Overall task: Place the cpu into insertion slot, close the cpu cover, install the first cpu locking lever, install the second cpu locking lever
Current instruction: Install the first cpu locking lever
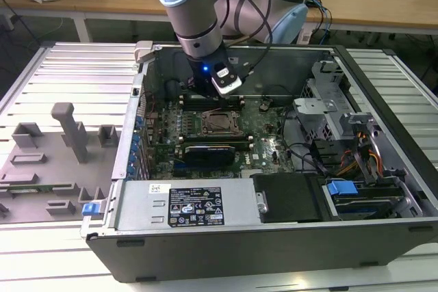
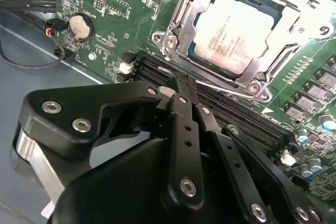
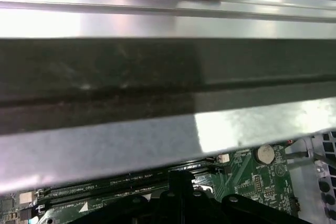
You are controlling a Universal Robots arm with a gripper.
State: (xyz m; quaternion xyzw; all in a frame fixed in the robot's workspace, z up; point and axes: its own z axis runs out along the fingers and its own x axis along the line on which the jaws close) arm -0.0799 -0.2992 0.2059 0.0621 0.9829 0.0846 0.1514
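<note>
In the second wrist view the cpu (image 2: 236, 38) lies flat in the insertion slot (image 2: 169, 39) on the green board. The cpu cover (image 2: 262, 64) is folded down around it, so the chip's pale top shows through the window. A thin metal locking lever (image 2: 226, 91) runs along the socket's edge beside the memory slots. My gripper (image 2: 182, 83) has its black fingers together, with the tips on or just over that lever's end. In the exterior view the gripper (image 1: 220, 99) hangs just behind the socket (image 1: 220, 125) inside the open computer case.
Long black memory slots (image 2: 236, 116) flank the socket. A coin battery (image 2: 81, 24) and cables lie nearby. A black graphics card (image 1: 209, 151), a power supply (image 1: 185, 204), drive bays (image 1: 342, 128) and the case walls (image 3: 157, 77) close in the space. A grey fixture (image 1: 48, 158) stands outside.
</note>
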